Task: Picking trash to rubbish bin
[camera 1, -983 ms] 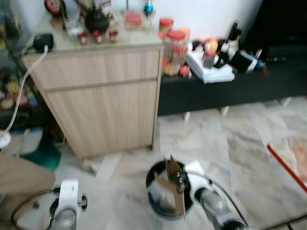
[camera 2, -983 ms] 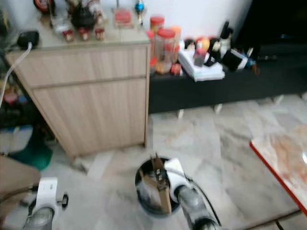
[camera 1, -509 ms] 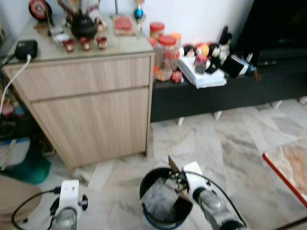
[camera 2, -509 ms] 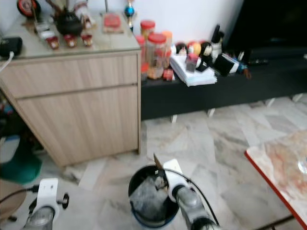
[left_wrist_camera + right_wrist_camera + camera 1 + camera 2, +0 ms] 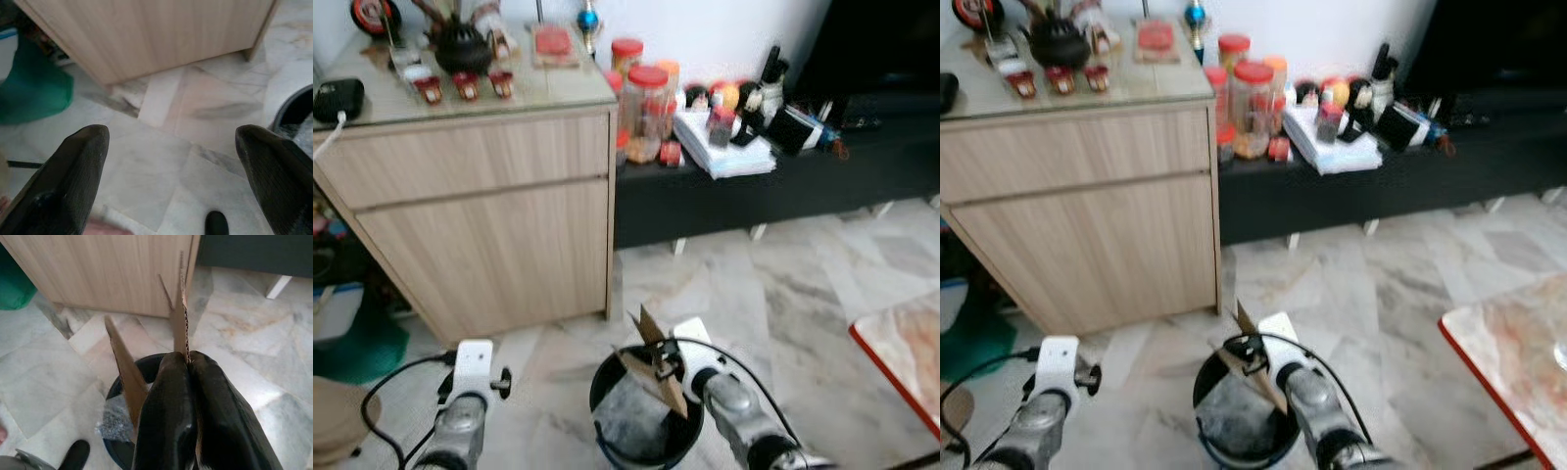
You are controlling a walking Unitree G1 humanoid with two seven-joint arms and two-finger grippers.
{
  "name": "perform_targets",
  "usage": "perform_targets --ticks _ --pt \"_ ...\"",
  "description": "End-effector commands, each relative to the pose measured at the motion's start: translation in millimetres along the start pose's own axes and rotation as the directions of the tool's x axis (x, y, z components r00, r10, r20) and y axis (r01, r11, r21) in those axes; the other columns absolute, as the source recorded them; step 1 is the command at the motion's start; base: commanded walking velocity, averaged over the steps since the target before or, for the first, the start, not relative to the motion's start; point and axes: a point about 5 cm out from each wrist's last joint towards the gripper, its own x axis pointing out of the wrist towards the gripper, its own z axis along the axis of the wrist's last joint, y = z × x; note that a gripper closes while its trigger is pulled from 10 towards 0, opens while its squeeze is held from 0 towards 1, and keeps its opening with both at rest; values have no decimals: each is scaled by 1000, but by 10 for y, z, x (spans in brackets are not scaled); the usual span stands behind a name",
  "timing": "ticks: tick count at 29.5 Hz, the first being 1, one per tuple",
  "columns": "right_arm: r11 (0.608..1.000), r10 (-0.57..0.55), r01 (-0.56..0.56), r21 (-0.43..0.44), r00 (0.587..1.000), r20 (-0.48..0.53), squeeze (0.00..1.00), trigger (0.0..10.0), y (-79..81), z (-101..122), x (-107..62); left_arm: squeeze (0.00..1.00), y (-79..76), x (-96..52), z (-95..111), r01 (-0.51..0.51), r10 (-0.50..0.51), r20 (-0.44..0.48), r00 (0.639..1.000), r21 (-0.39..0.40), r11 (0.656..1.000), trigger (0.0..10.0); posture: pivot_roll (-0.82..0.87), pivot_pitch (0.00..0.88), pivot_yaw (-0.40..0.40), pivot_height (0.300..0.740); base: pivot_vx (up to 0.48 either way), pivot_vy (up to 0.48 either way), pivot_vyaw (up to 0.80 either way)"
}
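The right gripper (image 5: pixel 188 363) has its two black fingers pressed together on a folded piece of brown cardboard (image 5: pixel 654 364), pinching it by an edge directly above the round black rubbish bin (image 5: pixel 607 377). The cardboard tilts over the bin's open mouth, partly inside its rim, with crumpled grey material below it in the bin. The bin stands on the marble floor (image 5: pixel 773 294) just in front of the light wooden cabinet (image 5: pixel 480 215). The left gripper (image 5: pixel 171 161) hovers beside the bin, on the side nearer the cabinet's front, its fingers spread wide and holding nothing
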Motion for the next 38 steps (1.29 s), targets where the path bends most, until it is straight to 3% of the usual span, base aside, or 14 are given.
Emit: perform_targets --ticks 1,14,25,29,33,37,38 --pt "1000 8 -8 6 1000 4 0 10000 22 12 8 0 -28 -5 -23 20 -20 -11 1000 25 999 10000 79 54 -58 740 0 0 0" --pt "1000 12 -13 27 999 30 0 10000 59 93 42 0 -41 -1 -4 33 -33 0 999 36 999 10000 81 56 -63 740 0 0 0" --pt "999 18 -22 39 995 95 0 10000 154 370 143 0 -106 4 63 96 -96 43 994 3 995 10000 87 59 -69 740 0 0 0" --pt "999 39 -42 31 993 109 0 10000 226 454 177 0 -202 -3 116 197 -205 74 976 109 974 10000 93 61 -72 740 0 0 0" --pt "998 48 -52 28 992 116 0 10000 267 499 194 0 -296 -16 151 280 -306 82 949 230 932 10000 99 62 -74 740 0 0 0" --pt "998 50 -53 27 992 117 0 10000 275 508 198 0 -319 -20 158 301 -330 80 941 256 919 10000 99 62 -74 740 0 0 0" --pt "998 53 -57 25 991 119 0 10000 288 522 203 0 -362 -27 173 341 -377 76 923 292 894 10000 100 62 -75 740 0 0 0"
